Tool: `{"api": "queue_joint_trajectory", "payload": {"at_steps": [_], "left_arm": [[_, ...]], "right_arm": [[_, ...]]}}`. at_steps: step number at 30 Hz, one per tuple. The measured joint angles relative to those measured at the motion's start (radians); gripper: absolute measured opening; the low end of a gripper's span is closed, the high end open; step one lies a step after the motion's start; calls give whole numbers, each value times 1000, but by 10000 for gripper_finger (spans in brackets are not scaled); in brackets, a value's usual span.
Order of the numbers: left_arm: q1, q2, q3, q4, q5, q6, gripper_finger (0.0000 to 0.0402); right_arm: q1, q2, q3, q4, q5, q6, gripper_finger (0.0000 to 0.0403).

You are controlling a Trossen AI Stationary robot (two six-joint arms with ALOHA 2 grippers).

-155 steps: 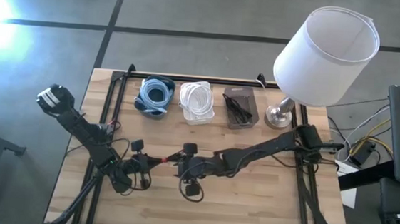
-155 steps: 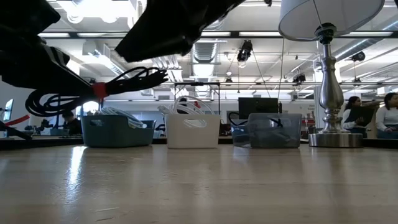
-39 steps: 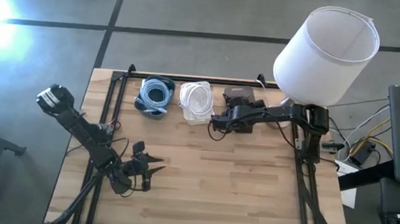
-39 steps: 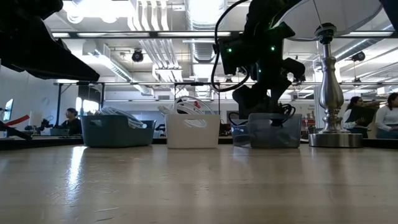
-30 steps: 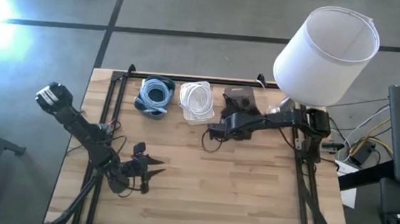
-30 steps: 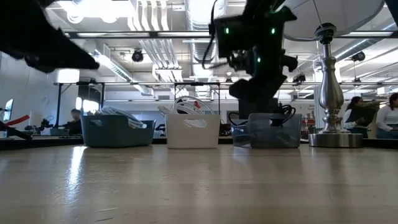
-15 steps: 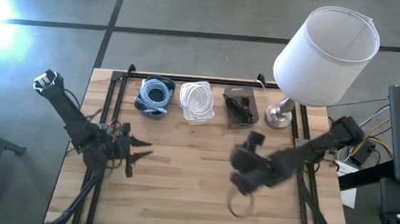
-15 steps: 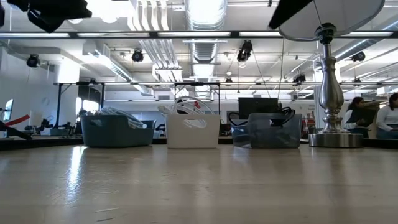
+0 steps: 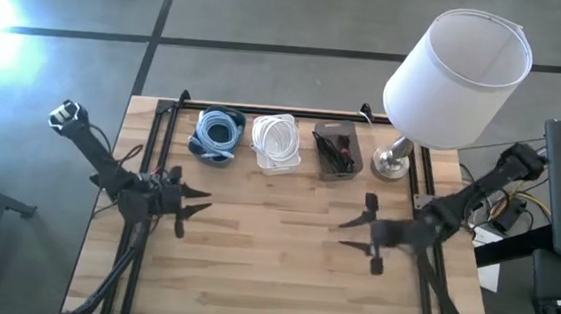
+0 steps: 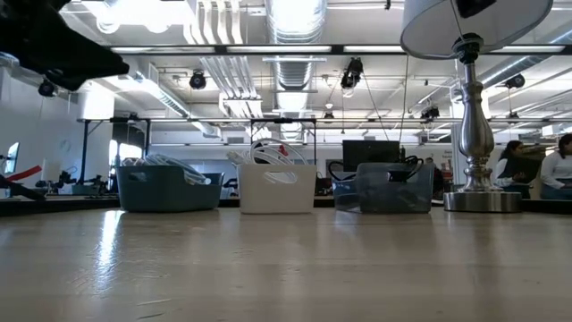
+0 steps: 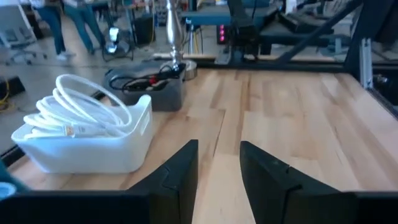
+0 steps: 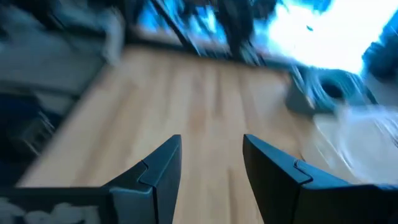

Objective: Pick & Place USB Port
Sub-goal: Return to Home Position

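Inside the black bin (image 9: 360, 159), black USB cables (image 9: 336, 151) lie lengthwise.

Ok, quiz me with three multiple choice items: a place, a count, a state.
1. The lamp base stands: A beside the black bin; B between the grippers; C at the near edge.
2. Bins: A two; B three; C five.
3. The left gripper is: A open, empty; B shut on a cable; C shut on a bin.
1 A, they sit side by side. 2 B, blue bin, white bin, black bin. 3 A, its fingers are parted, nothing between.
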Motion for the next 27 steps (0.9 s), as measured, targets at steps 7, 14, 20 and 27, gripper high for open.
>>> {"api": "queue_joint_trajectory", "payload": {"at_steps": [7, 14, 20, 27], "left_arm": [[100, -91, -122, 260, 111, 234, 122], [288, -199, -215, 315, 277, 266, 117], [461, -278, -254, 312, 391, 263, 99], [600, -317, -256, 251, 547, 267, 74]], "right_arm": [[-193, -242, -287, 433, -292, -122, 166], [-321, -285, -378, 470, -425, -120, 166], [-379, -303, -408, 469, -510, -166, 168], [-414, -376, -445, 471, -571, -231, 163]]}}
